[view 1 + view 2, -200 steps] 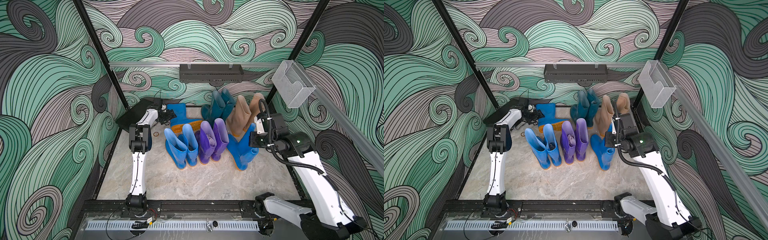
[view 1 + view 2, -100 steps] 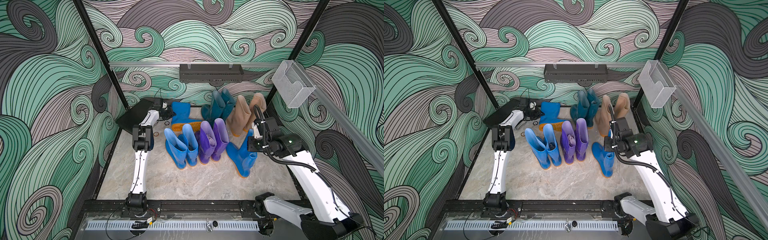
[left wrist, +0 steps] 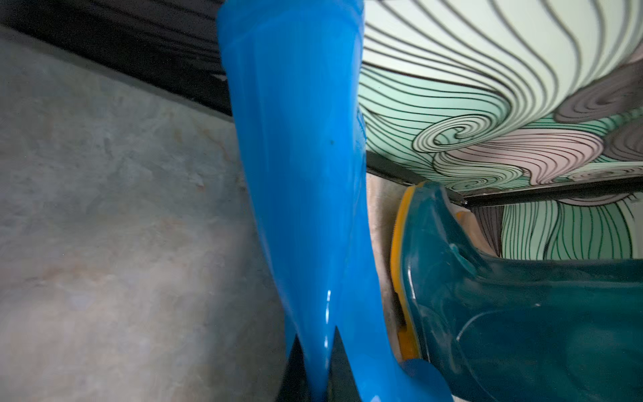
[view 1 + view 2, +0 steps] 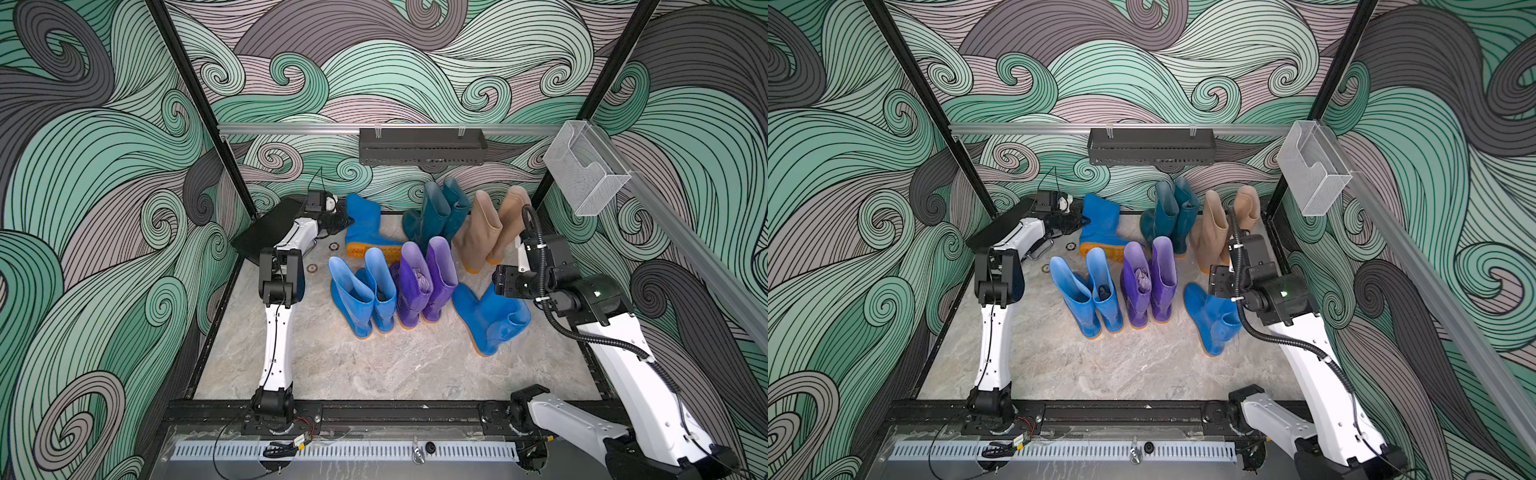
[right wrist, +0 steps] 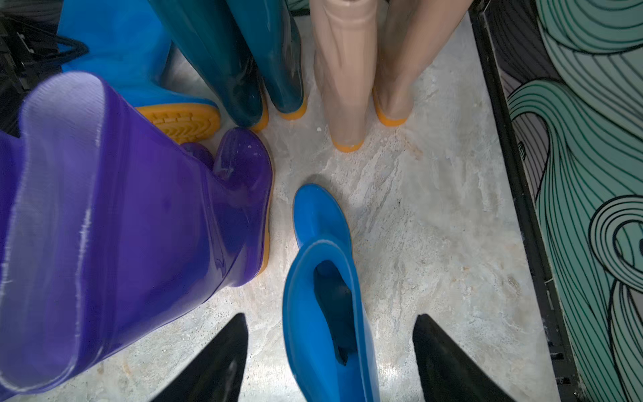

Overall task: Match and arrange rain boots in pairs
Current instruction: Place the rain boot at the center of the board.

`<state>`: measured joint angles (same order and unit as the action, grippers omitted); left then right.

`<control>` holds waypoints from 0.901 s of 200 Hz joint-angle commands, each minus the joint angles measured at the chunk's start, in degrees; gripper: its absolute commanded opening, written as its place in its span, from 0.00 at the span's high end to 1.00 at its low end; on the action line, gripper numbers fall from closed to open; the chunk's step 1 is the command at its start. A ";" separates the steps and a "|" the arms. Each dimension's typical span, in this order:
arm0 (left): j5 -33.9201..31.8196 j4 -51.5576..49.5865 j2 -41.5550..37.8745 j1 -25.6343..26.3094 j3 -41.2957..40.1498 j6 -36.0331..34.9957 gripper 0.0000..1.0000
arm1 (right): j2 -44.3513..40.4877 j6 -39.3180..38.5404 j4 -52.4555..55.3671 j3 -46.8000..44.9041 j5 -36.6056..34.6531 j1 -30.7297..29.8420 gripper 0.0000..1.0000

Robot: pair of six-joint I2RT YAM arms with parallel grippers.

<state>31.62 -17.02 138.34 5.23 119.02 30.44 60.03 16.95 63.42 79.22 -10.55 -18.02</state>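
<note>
Back of the desk (image 4: 374,365): left tool (image 3: 316,334) clamped on the shaft of a blue boot (image 4: 365,222). That boot is tipped over, ridged orange sole facing front, foot just beside the teal pair (image 4: 440,212). Cannot tell whether it rests on the desk or hangs clear. At the right, right tool (image 5: 330,316) spread wide, fingers (image 5: 222,355) either side of the top of a lone blue boot (image 4: 492,320), not touching it. This one stands on its sole, near the purple pair (image 4: 424,282). At centre, blue pair (image 4: 361,295) upright, side by side, just beside the purple pair, also upright. The teal pair stands upright behind the purple. At back right, beige pair (image 4: 488,228) upright, beside the teal. In the back left corner, black case (image 4: 270,226) lying flat, partly under the left arm.
</note>
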 commanded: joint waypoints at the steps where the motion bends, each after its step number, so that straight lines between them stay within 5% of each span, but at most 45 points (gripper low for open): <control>1: -0.79 8.76 -9.25 1.33 -2.40 -3.48 1.00 | 0.78 -1.43 -0.24 4.12 -0.41 0.17 0.24; 37: -3.64 13.74 -15.72 2.34 -7.85 -7.90 1.00 | 6.13 -4.96 -0.35 11.66 4.39 -1.84 0.26; 84: -5.29 17.93 -21.96 2.85 -14.38 -14.02 1.00 | 18.32 -7.39 -1.38 26.36 0.87 -13.85 0.25; 144: -6.26 19.31 -32.92 2.70 -24.37 -23.02 1.00 | 37.46 2.76 -14.06 40.93 -3.52 -24.19 0.23; 180: -8.30 22.14 -38.78 2.67 -30.01 -25.69 1.00 | 55.33 5.44 -14.00 63.12 -7.33 -27.91 0.19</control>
<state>24.53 -2.52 105.93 8.03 89.32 8.36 107.04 18.90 52.18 131.13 -13.74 -43.99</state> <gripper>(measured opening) 0.060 0.801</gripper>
